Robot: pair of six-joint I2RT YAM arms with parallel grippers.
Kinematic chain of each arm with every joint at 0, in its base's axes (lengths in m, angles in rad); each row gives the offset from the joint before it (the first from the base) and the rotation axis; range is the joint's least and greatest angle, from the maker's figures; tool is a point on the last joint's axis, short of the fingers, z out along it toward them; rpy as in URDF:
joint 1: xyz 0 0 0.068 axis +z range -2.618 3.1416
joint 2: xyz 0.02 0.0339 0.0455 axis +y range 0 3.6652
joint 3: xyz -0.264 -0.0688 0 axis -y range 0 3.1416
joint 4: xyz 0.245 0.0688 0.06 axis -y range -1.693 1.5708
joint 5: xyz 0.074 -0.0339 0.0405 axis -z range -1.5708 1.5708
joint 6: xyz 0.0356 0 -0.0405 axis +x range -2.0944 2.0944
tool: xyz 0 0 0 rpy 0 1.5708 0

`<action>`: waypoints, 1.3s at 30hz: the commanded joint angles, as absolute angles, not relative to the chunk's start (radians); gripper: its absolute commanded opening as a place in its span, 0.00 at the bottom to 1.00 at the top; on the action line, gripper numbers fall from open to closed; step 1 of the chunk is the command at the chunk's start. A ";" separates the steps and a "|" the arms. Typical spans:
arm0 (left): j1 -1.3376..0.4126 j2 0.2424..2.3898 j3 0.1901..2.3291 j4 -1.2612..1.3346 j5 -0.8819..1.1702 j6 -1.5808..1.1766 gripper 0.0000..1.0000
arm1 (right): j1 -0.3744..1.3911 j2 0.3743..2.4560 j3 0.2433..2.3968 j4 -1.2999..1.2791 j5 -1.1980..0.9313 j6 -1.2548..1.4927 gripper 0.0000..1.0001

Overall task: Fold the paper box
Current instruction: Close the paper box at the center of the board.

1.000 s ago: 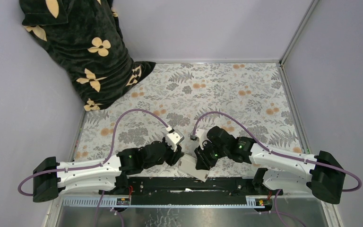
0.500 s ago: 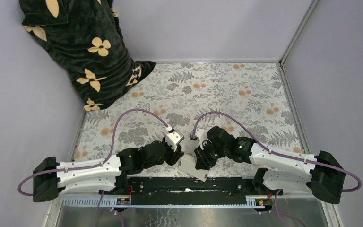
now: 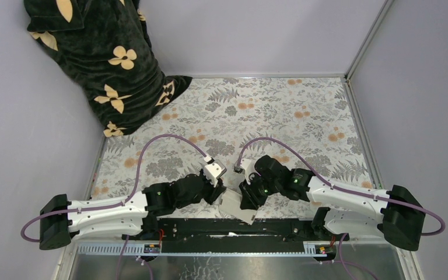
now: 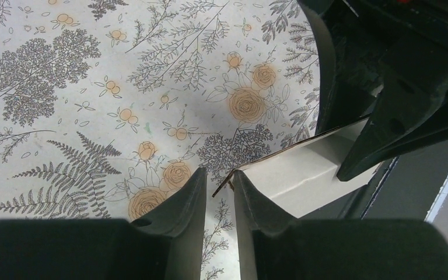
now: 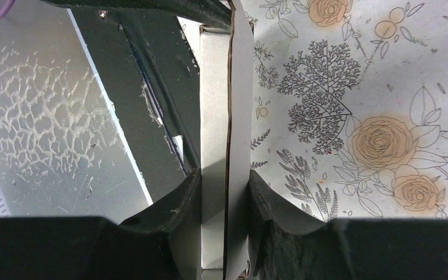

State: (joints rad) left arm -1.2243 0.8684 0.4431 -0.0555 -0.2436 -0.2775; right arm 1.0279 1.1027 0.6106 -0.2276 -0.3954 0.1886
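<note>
Right gripper [image 5: 224,184] clamps the paper box [image 5: 216,105], lower centre of the top view; left gripper [image 4: 218,182] straddles the corner of a flap [image 4: 291,169], pinch uncertain; next, probably, closing and creasing it.

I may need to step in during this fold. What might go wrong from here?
1. The left pincer has only a corner of the box at its tips, jaws narrowly apart; closing there may miss or crumple the flap.
2. The right pincer clamps the box flat; a sideways tug might slide or tear the card.
3. The box is held next to the black rail; dropped, it may land there, awkward to regrasp.
</note>
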 commanded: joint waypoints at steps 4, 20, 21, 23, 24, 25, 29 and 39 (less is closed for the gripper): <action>-1.230 0.845 0.474 -0.014 -0.269 -0.270 0.34 | 1.040 1.130 0.646 -0.223 -0.480 0.199 0.06; -1.245 0.806 0.450 -0.027 -0.231 -0.295 0.39 | 1.040 1.141 0.647 -0.226 -0.521 0.206 0.06; -1.248 0.793 0.447 -0.028 -0.225 -0.296 0.39 | 1.040 1.143 0.649 -0.229 -0.527 0.206 0.06; -1.252 0.777 0.442 -0.035 -0.220 -0.301 0.39 | 1.040 1.143 0.654 -0.239 -0.531 0.206 0.06; -1.256 0.771 0.440 -0.039 -0.219 -0.303 0.40 | 1.039 1.140 0.656 -0.240 -0.531 0.206 0.06; -1.261 0.764 0.436 -0.042 -0.220 -0.304 0.40 | 1.039 1.135 0.657 -0.241 -0.530 0.206 0.05; -1.275 0.752 0.430 -0.050 -0.222 -0.309 0.41 | 1.033 1.123 0.668 -0.262 -0.521 0.196 0.05; -1.289 0.795 0.442 -0.063 -0.230 -0.316 0.41 | 0.996 1.109 0.716 -0.340 -0.537 0.158 0.04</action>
State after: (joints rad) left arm -1.2808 0.7906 0.4412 -0.0662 -0.2226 -0.3050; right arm 1.0130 1.1381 0.6548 -0.3103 -0.4973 0.1848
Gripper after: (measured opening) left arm 0.408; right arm 0.363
